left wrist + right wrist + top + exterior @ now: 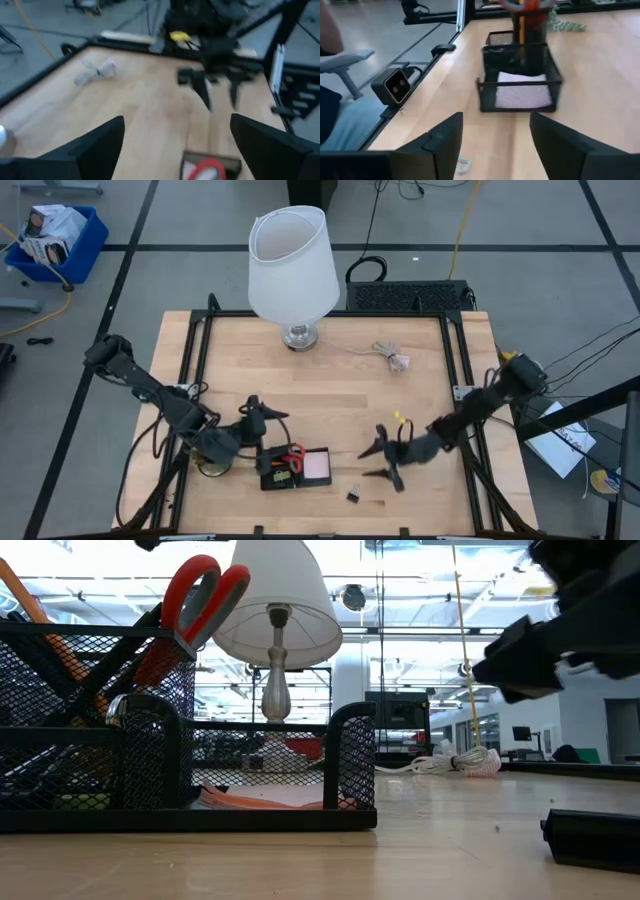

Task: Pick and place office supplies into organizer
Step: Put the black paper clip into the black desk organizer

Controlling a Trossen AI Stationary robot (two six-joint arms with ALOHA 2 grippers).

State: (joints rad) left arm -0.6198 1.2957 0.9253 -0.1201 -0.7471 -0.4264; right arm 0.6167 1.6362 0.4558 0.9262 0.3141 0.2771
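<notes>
- Nearest the front edge of the table, a little black binder clip is lying loose on the wood, just off the organizer's right corner and not touching it.
- The organizer is sitting a bit further in, left of centre. It's a black mesh thing; the red-handled scissors are standing up in its taller left part, handles poking out the top, and the pink sticky-note pad is lying flat in the lower right compartment.
- In the low view there's also something orange and stick-like leaning in the tall section beside the scissors, can't tell if it's a pen or a pencil.
- The left gripper is hovering just above and behind the organizer, fingers spread wide and holding nothing.
- The right gripper is hanging over bare table to the right of the organizer, well clear of it, fingers also gaping open and empty.
- Further back, a pale coiled cable is lying on the right half of the table.
- At the far edge, a lamp with a white shade is standing near the middle.
</notes>
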